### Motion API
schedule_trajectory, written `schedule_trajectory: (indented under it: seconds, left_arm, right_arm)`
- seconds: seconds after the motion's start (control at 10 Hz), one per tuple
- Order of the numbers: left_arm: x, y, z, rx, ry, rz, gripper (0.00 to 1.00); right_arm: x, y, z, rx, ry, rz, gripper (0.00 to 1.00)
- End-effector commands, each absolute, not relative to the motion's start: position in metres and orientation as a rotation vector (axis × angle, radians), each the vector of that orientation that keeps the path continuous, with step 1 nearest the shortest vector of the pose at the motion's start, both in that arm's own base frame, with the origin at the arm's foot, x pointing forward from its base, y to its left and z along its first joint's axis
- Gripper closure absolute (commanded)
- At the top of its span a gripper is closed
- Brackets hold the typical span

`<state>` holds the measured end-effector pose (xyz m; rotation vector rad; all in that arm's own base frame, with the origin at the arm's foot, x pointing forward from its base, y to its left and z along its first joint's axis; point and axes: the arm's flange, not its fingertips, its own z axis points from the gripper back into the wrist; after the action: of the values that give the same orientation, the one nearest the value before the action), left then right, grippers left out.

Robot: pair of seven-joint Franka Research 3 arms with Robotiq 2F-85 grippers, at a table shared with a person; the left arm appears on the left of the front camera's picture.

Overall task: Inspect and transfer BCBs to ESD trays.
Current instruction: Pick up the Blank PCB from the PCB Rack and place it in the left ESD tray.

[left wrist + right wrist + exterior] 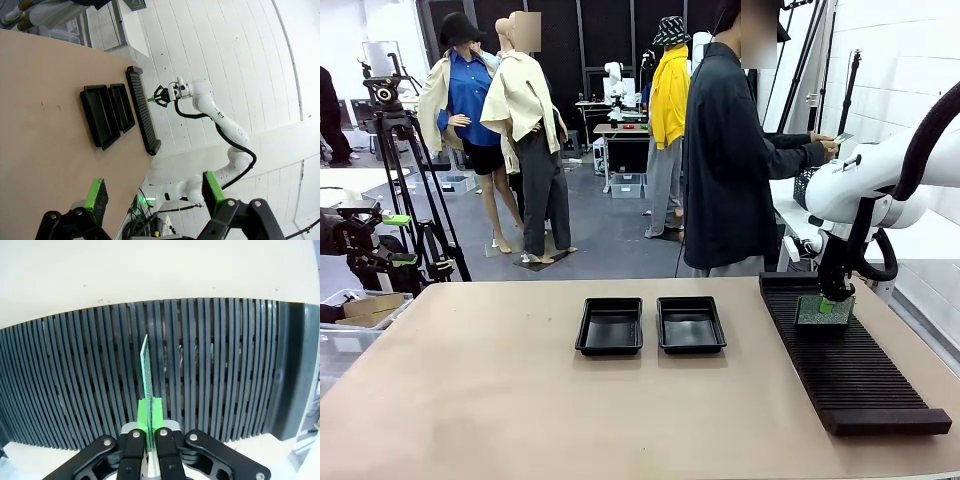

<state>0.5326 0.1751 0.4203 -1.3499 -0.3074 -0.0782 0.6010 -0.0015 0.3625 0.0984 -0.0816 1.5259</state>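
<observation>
Over on the right side, the right gripper [149, 412] has its green pads pressed tight on the top edge of a BCB [823, 311]. The board stands upright, thin edge toward the wrist camera and lined up with the grooves of the long black slotted rack [850, 370] beneath it. In the front view its lower edge sits well in from the rack's far end. I cannot tell whether it is seated in a groove or just touching the top.

The rack lies along the right side of the beige table [470, 400]. The two ESD trays [610, 328] sit side by side in the middle of the table, close together but not touching, and well apart from the board.

The left gripper [154, 192] hangs out past the table's left edge. Its fingers are spread wide and there is nothing between the green pads. Its camera looks across the tabletop toward the trays, the rack and the other arm.

At the far side a person [725, 170] in a dark top stands turned toward the wall on the right, one arm reached out that way.
</observation>
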Motion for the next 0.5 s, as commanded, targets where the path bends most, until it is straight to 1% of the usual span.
schedule_trajectory:
  seconds: [0.0,0.4]
  left_arm:
    - [0.5326,0.1750,0.4232,-1.352,-0.302,-0.068,0.00]
    - [0.5326,0.1750,0.4232,-1.352,-0.302,-0.068,0.00]
  right_arm:
    - [0.6030,0.0000,0.3627,0.117,-0.070,1.529,1.00]
    - [0.6052,0.0009,0.3637,0.120,-0.062,1.528,1.00]
